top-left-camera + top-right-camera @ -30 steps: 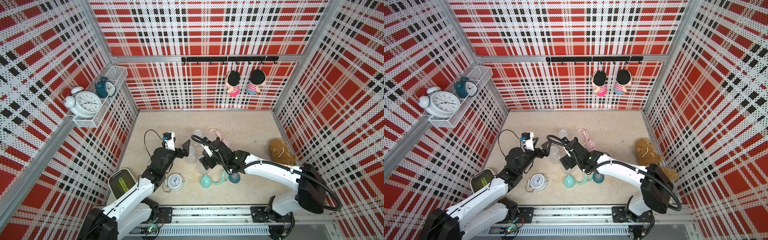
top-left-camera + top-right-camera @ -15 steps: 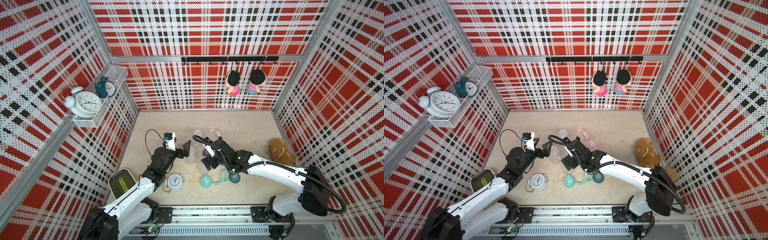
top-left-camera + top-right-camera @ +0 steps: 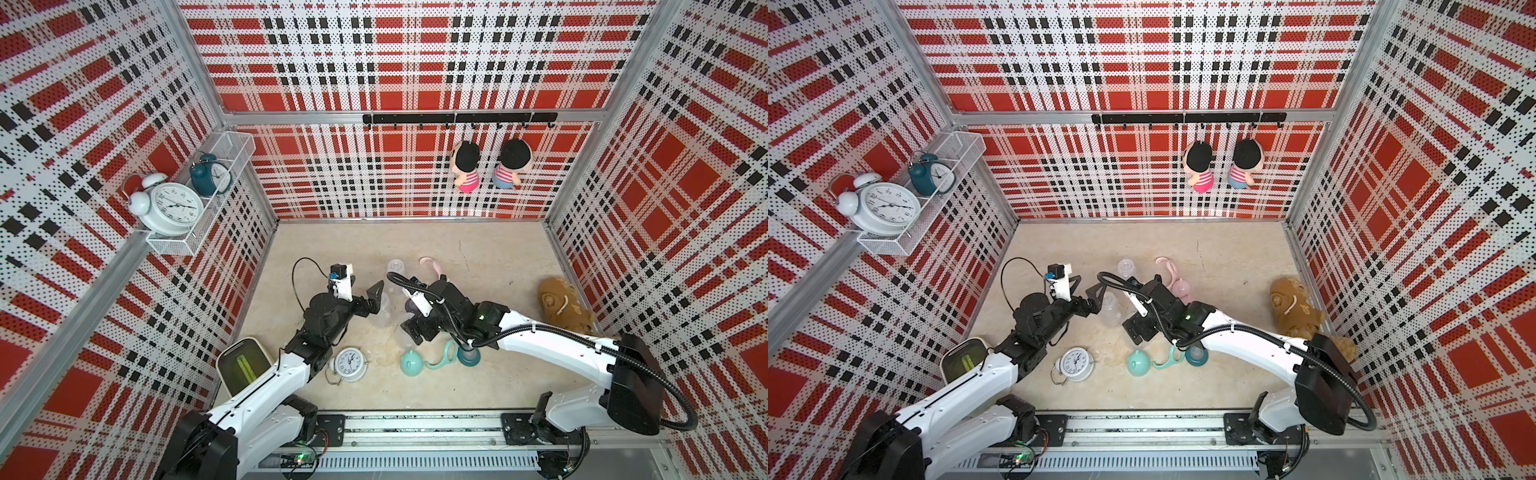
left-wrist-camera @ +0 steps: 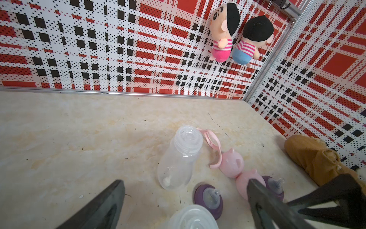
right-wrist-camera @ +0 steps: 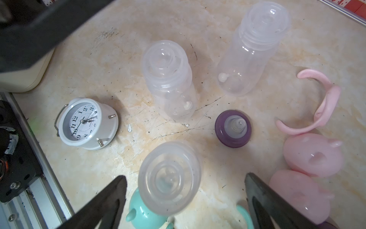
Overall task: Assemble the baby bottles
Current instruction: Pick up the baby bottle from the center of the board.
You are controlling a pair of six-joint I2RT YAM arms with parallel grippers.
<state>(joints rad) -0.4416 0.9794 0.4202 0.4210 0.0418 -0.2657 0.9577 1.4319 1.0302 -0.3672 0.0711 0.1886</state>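
Left claw (image 4: pixel 185 182), right claw (image 5: pixel 185 176) both spread, teal cap (image 5: pixel 142 216) in right wrist view, not left

Left arm (image 3: pixel 266 384) and right arm (image 3: pixel 540 338) reach toward each other, both jaws spread wide, gripping nothing

Clear bottle (image 5: pixel 168 83): smooth translucent plastic seen. Pink eared dome cap (image 5: pixel 313 156): satin plastic. White alarm clock (image 5: pixel 87 123): glossy casing noted. Tabletop (image 5: pixel 99 59): marble-look, scratched. Brown plush toy (image 4: pixel 309 156): fuzzy cloth.
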